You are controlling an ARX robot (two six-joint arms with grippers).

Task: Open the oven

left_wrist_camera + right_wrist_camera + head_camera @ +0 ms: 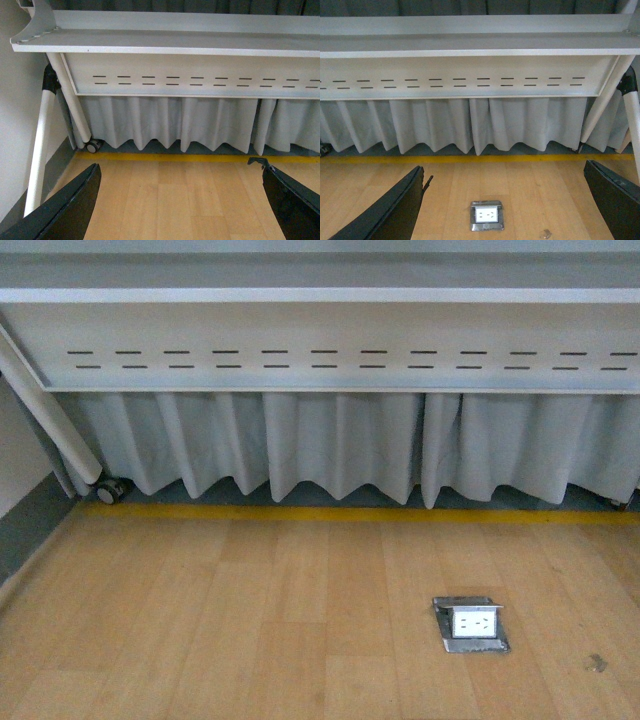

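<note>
The oven is out of view in every frame. My left gripper (180, 200) is open and empty, its two black fingers (75, 205) spread wide over bare wooden floor. My right gripper (507, 200) is open and empty too, its black fingers (395, 210) spread above the floor, with a floor socket between them. Neither arm shows in the front view.
A grey folding table (320, 340) with a slotted panel and a white skirt curtain (330, 450) stands ahead, behind a yellow floor line (330, 512). A metal floor socket (470, 624) is set in the wood floor; it also shows in the right wrist view (486, 215). A castor wheel (110, 490) sits at the left.
</note>
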